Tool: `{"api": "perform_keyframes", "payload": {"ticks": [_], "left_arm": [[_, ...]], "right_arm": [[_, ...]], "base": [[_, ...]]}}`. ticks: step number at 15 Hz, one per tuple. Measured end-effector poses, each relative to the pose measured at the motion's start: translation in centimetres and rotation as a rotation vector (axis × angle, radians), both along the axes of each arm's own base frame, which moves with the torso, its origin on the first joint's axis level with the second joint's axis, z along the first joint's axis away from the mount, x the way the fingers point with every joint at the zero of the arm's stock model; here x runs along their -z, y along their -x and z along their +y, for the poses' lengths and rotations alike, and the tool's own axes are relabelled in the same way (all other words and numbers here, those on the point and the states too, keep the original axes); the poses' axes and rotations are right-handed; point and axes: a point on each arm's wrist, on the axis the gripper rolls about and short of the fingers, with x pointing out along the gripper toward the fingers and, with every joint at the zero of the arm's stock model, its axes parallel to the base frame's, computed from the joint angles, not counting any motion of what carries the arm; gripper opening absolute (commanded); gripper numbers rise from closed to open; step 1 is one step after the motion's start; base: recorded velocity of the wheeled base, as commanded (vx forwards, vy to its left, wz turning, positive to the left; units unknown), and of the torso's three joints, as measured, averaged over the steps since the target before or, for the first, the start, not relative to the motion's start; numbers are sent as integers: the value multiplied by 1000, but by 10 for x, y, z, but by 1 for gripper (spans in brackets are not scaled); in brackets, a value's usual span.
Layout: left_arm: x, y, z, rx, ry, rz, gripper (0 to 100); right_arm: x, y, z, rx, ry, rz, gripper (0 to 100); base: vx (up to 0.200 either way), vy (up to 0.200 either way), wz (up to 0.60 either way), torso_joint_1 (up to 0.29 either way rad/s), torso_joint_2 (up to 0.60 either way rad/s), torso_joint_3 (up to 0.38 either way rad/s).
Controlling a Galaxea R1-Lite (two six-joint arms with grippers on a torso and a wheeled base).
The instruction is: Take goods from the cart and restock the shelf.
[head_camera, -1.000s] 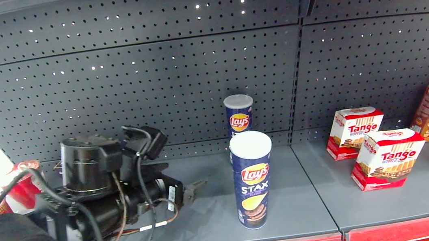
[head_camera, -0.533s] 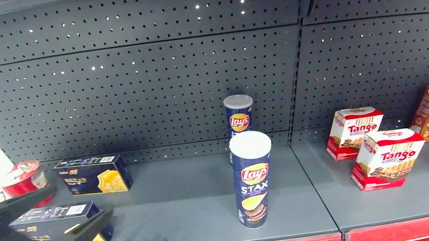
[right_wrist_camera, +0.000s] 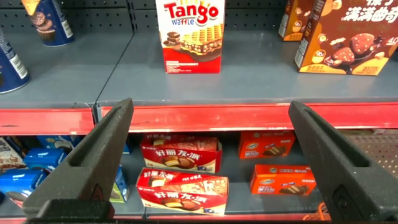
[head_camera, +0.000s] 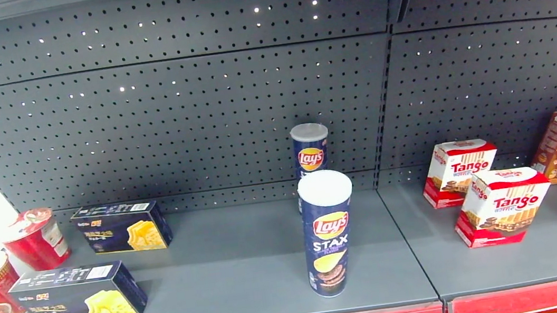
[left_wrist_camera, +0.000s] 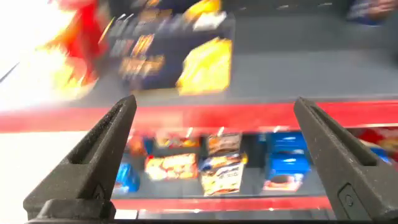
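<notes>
Hovering before the red front edge of the shelf (head_camera: 250,271), the left gripper (left_wrist_camera: 214,102) holds its jaws wide apart with nothing between them. The right gripper (right_wrist_camera: 211,104) is likewise spread and empty, level with that edge, near a red-and-white waffle box (right_wrist_camera: 189,34). On the shelf's left part a dark blue box (head_camera: 80,296) lies flat near the front. A second blue box (head_camera: 122,228) lies behind it, close to the pegboard. Two red cups (head_camera: 36,239) sit just beside them. Mid-shelf, two tall chip cans (head_camera: 329,232) stand upright, one behind the other.
</notes>
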Motion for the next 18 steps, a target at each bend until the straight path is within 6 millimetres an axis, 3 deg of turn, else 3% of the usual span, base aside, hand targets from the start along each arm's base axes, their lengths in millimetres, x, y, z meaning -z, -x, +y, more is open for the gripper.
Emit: {"api": "perform_keyframes", "payload": {"ticks": [3, 7, 11, 14, 18], "left_arm": [[7, 7, -1, 22, 18, -77, 100], [9, 11, -7, 259, 23, -132, 100], [9, 11, 0, -30, 4, -145, 100], [9, 11, -4, 132, 8, -144, 100], [11, 11, -3, 74, 2, -127, 100]], "right_arm": [[0, 0, 0, 0, 0, 0, 100], [0, 0, 0, 0, 0, 0, 100], [0, 0, 0, 1, 0, 0, 100], [0, 0, 0, 0, 0, 0, 100], [0, 0, 0, 0, 0, 0, 100]], "base": [[0, 0, 0, 0, 0, 0], [0, 0, 0, 0, 0, 0], [0, 0, 0, 0, 0, 0], [0, 0, 0, 0, 0, 0], [0, 0, 0, 0, 0, 0]]}}
